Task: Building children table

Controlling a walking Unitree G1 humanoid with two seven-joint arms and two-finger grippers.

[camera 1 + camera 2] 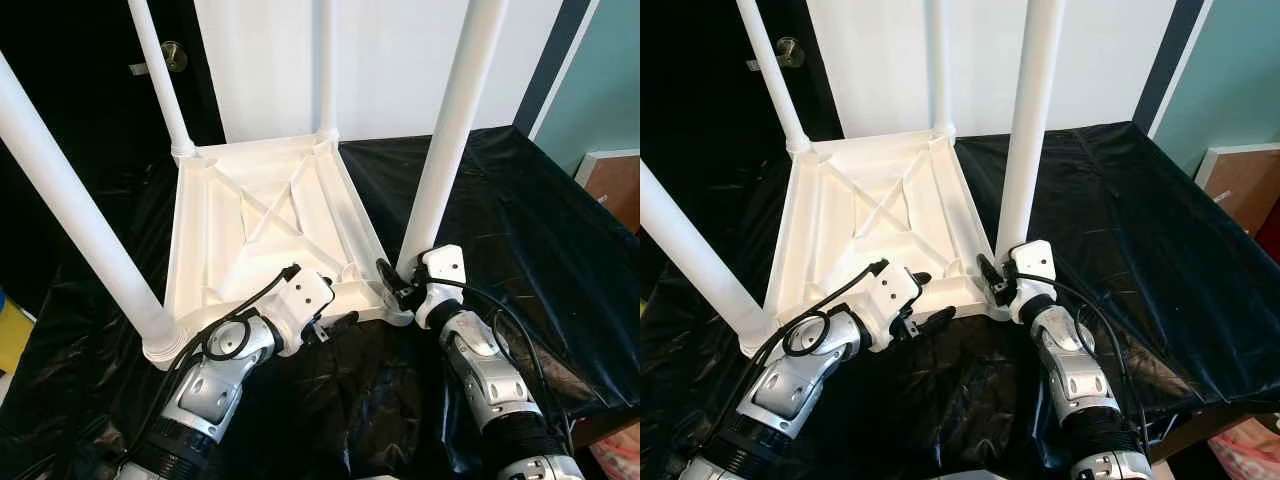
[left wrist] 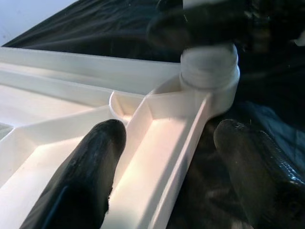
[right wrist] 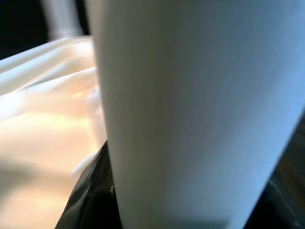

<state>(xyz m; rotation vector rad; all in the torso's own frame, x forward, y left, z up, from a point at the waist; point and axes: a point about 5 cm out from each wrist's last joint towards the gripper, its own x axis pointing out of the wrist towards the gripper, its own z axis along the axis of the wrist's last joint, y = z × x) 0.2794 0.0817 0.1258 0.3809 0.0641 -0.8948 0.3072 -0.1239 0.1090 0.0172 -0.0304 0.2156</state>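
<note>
Tabletop lies upside down on the black-covered surface, four legs up, so legs can go into its corners. From the eye views, my right claw hugs the near right leg at its base; grip I cannot tell. Left wrist view: left claw gapes empty astride the near rim beside that socket. Right wrist view: leg close up.
</note>
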